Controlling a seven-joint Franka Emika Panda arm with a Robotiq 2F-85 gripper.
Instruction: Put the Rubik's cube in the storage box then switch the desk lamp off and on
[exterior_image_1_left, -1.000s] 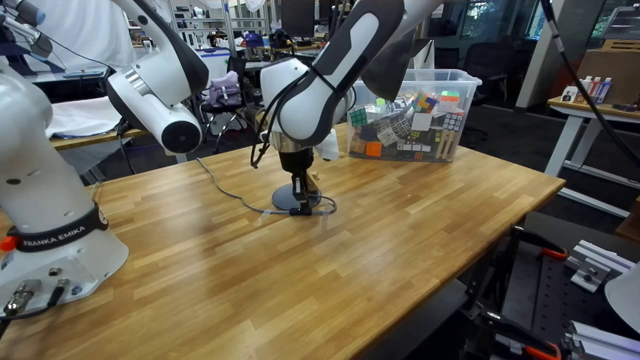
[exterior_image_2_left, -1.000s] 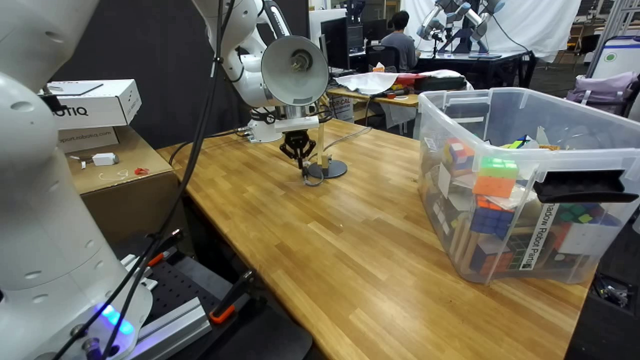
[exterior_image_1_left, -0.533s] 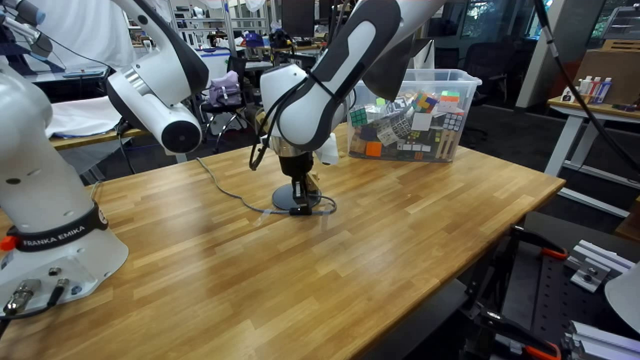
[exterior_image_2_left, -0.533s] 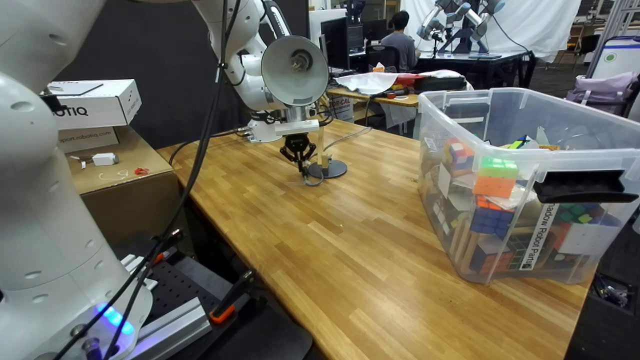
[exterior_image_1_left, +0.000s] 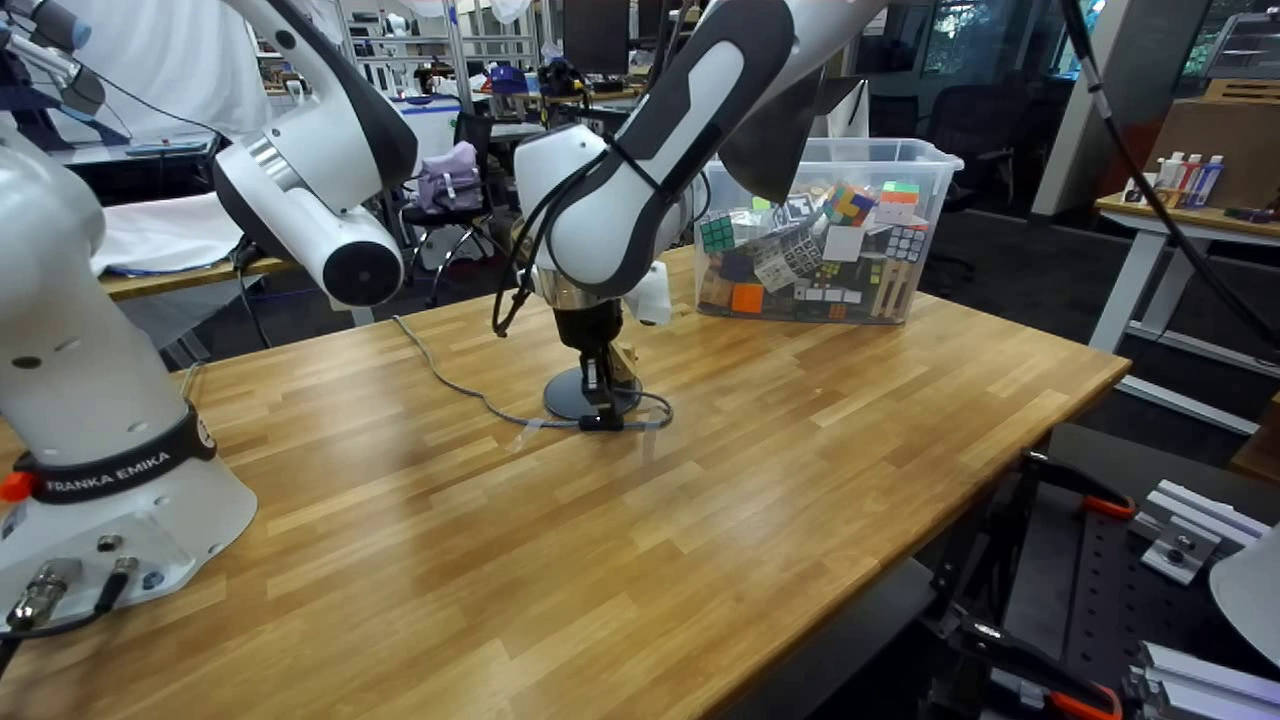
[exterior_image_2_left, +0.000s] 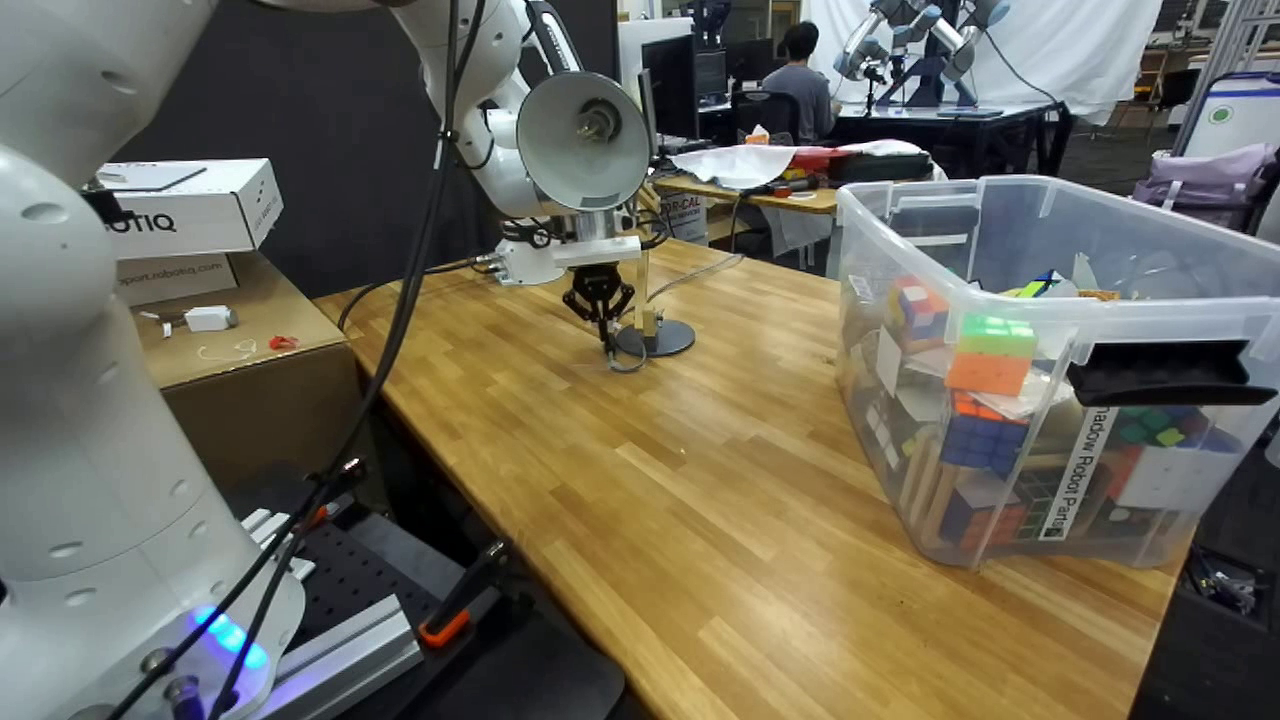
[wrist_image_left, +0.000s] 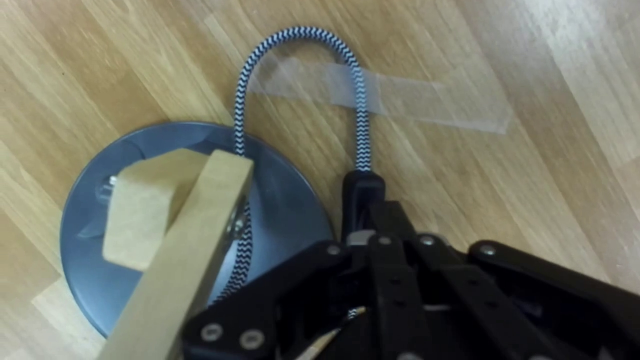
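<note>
My gripper (wrist_image_left: 392, 220) points down with its fingers together. In the wrist view its tips overlap the black cord switch (wrist_image_left: 362, 195); whether they press on it I cannot tell. Beside it lies the desk lamp's dark grey round base (wrist_image_left: 80, 280), with a wooden arm (wrist_image_left: 175, 260) rising from it. The lamp head (exterior_image_2_left: 583, 140) faces outward in an exterior view, its bulb (exterior_image_2_left: 597, 122) without bright glow. The clear storage box (exterior_image_2_left: 1100, 318) holds several Rubik's cubes, among them a multicoloured one (exterior_image_1_left: 848, 205); which is the task's Rubik's cube I cannot tell.
A braided grey cord (wrist_image_left: 305, 32) loops round from the switch and is fixed to the tabletop with clear tape (wrist_image_left: 450, 105). A second white robot arm's base (exterior_image_1_left: 120, 480) stands on the table. Black cables (exterior_image_2_left: 410, 280) hang from my arm. Boxes (exterior_image_2_left: 190, 210) are stacked beside the table.
My wrist dips slightly, then shifts and lifts a little, while the fingertips stay over the switch. The lamp head has moved slightly left in both exterior views.
</note>
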